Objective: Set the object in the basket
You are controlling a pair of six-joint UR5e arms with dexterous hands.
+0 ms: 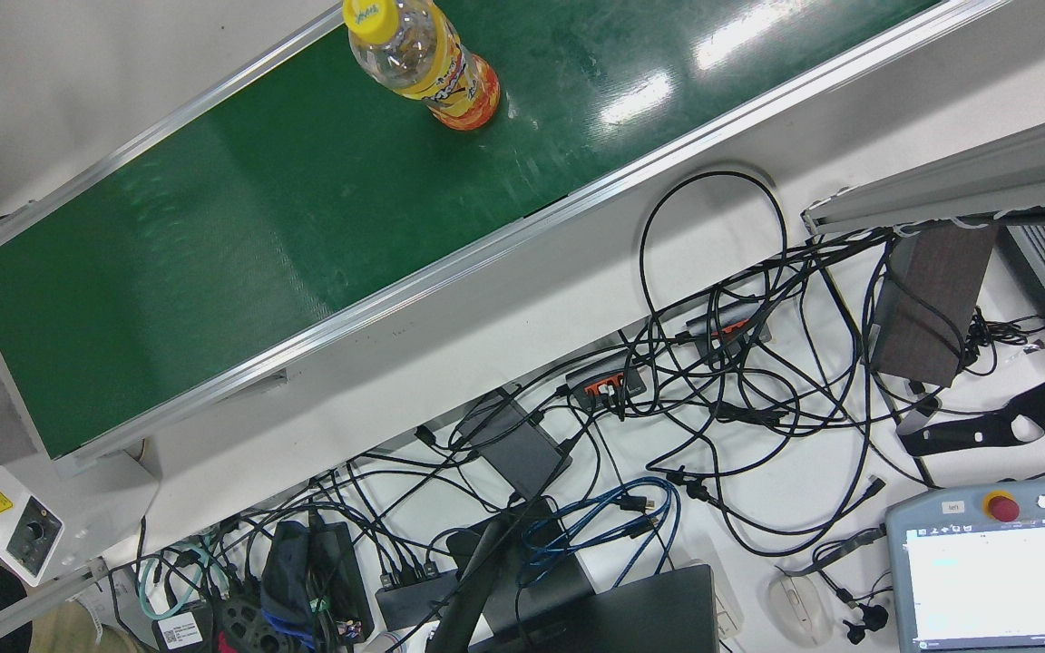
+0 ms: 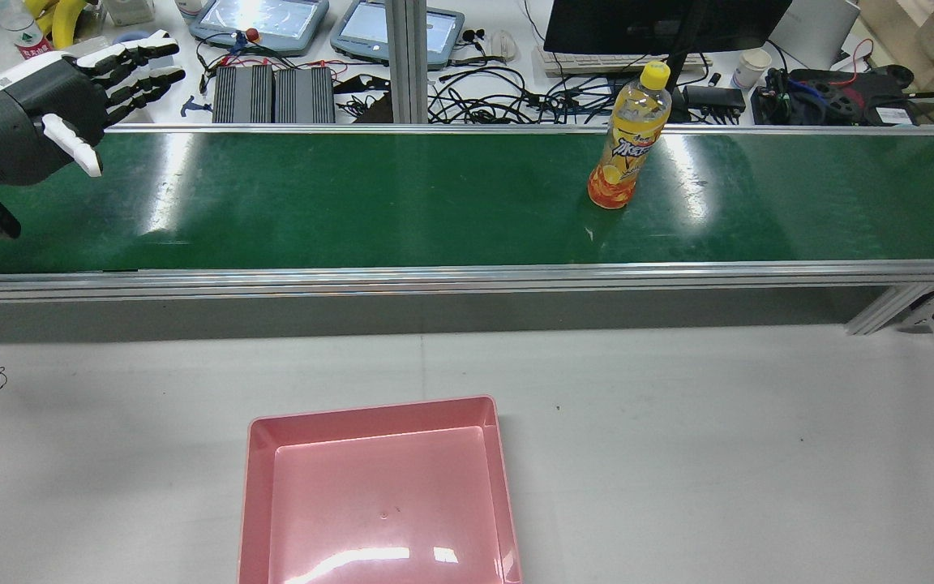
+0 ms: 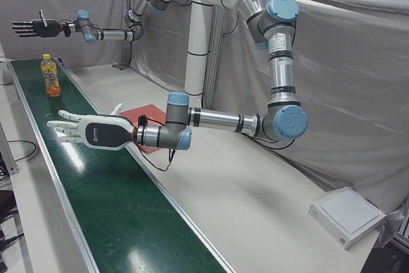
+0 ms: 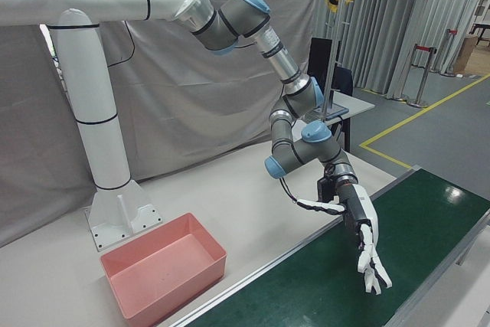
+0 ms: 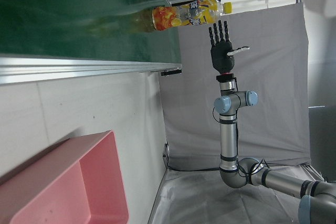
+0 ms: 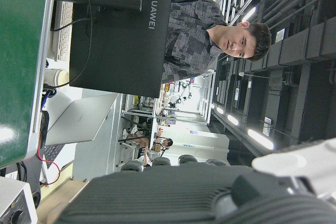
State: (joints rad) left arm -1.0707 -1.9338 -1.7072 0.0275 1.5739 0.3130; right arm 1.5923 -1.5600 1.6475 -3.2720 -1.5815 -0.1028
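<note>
Bottle (image 2: 627, 138) stands upright on the green conveyor belt (image 2: 402, 203), right of centre in the rear view, midway between the belt's rails. Yellow cap, orange-yellow label, nothing touching it. Also visible at the top of the front view (image 1: 423, 62) and far down the belt in the left-front view (image 3: 50, 76).

Pink basket (image 2: 378, 495) sits on the grey table (image 2: 718, 438) on the robot's side of the belt, well apart from the bottle, nothing in it.

Left hand (image 2: 45, 105) hovers over the belt's left end in the rear view, flat, fingers (image 2: 139, 69) spread and extended, holding nothing. Well apart from the bottle.

Right hand (image 3: 35, 28) shows in the left-front view, raised above the belt's far end beyond the bottle, fingers straight and apart, holding nothing.

Cables and teach pendants (image 2: 260, 18) clutter the desk behind the belt. A person is visible in the right hand view (image 6: 210, 35) behind a monitor (image 6: 121, 30).
</note>
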